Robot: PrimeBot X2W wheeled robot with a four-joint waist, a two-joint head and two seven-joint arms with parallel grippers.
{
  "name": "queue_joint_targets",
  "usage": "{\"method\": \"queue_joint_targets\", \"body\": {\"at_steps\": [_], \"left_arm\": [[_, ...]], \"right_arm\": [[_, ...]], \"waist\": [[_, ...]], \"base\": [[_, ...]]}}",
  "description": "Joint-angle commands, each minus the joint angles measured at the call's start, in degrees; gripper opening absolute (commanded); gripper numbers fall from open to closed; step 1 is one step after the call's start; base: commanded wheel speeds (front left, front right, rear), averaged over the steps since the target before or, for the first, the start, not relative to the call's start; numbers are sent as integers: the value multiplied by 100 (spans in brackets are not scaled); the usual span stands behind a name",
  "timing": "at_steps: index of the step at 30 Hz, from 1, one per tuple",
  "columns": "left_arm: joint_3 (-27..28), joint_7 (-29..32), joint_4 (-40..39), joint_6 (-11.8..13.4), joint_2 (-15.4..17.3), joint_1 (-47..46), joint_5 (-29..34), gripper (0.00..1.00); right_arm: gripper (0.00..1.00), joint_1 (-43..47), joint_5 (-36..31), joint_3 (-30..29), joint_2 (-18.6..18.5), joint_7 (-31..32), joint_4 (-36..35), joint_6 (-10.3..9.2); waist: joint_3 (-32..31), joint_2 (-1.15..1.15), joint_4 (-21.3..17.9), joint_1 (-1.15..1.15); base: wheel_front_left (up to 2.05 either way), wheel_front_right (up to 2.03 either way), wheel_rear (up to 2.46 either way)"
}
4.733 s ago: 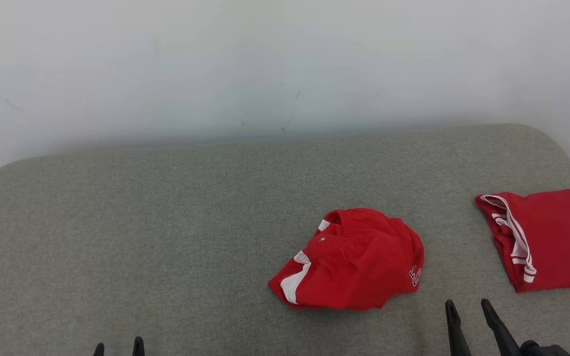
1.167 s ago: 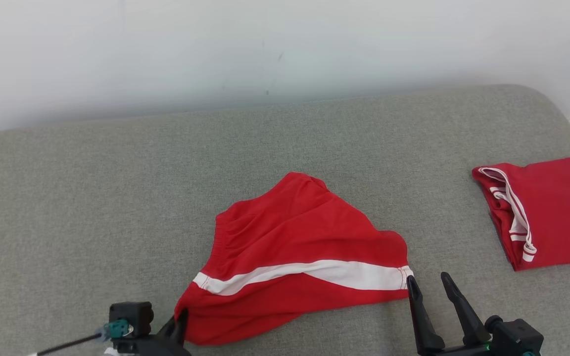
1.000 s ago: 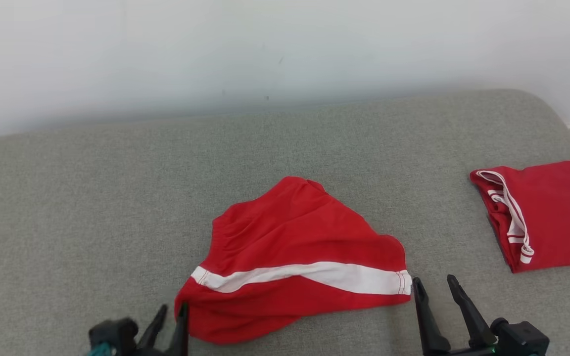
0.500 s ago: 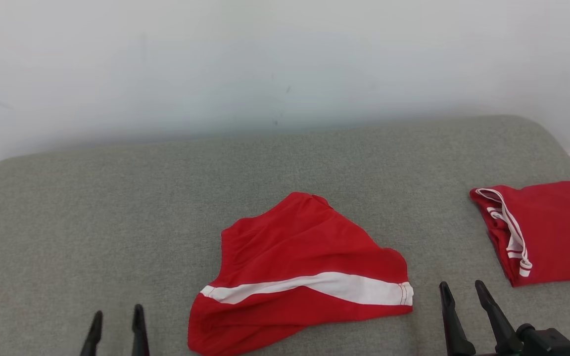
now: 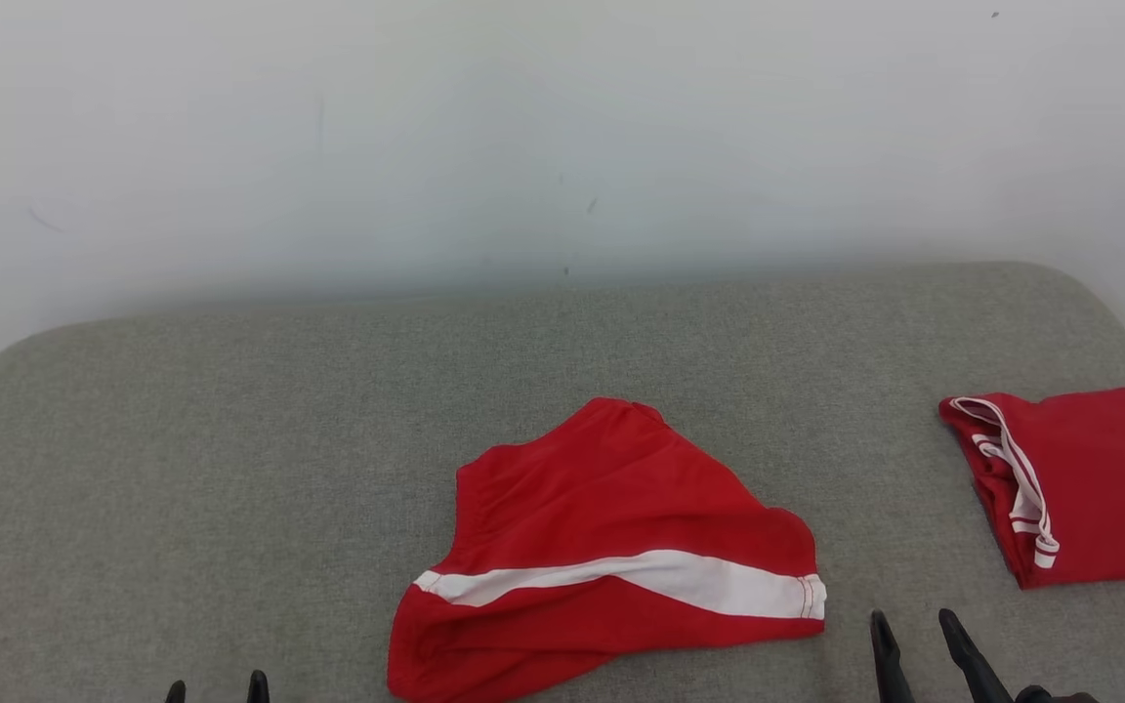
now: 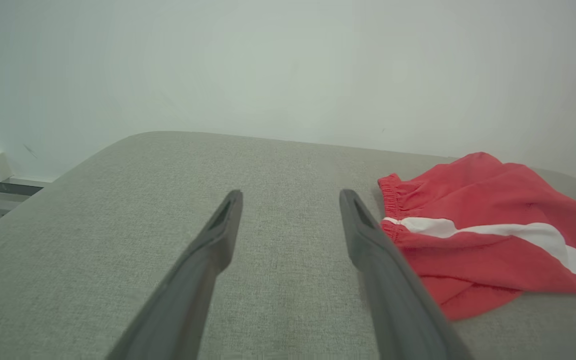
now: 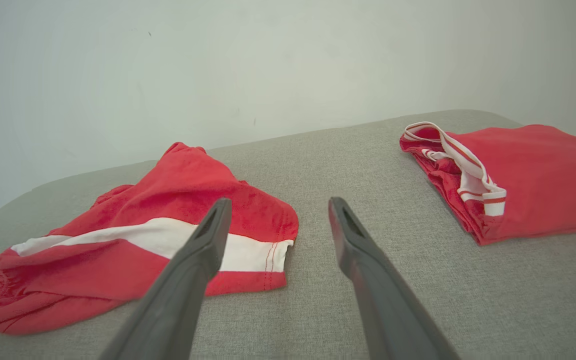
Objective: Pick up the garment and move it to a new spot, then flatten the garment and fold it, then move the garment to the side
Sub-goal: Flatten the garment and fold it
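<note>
The garment (image 5: 611, 532), red shorts with a white side stripe, lies spread and still rumpled on the grey cushion (image 5: 230, 469), near its front middle. In the left wrist view the garment (image 6: 478, 230) sits just right of my left gripper (image 6: 290, 197), which is open and empty. My left gripper (image 5: 214, 685) shows as two fingertips at the head view's lower left, well left of the cloth. My right gripper (image 5: 912, 630) stands open and empty just off the garment's right hem. The right wrist view has the garment (image 7: 153, 240) to the left of my right gripper (image 7: 278, 207).
A second red garment (image 5: 1090, 483), folded with white trim, lies at the cushion's right edge, also as the folded garment (image 7: 513, 180). A white wall (image 5: 523, 137) rises behind the cushion. The cushion's left half is bare fabric (image 6: 118, 240).
My left gripper let go of the garment's left corner, opened and drew back to the lower left. The right gripper pulled back from the right hem. The camera tilted up.
</note>
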Motion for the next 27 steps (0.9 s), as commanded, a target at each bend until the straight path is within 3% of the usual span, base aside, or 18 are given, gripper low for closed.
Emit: {"method": "queue_joint_targets", "body": {"at_steps": [1, 27], "left_arm": [[-23, -14, 26, -28, -26, 68, 39, 100], [-356, -15, 177, -57, 70, -13, -125, 100]], "right_arm": [[100, 81, -15, 12, -12, 13, 37, -15], [100, 25, -13, 43, 122, 2, 71, -15]], "waist": [[-21, 0, 2, 1], [41, 0, -39, 1]], "base": [[0, 0, 0], [0, 0, 0]]}}
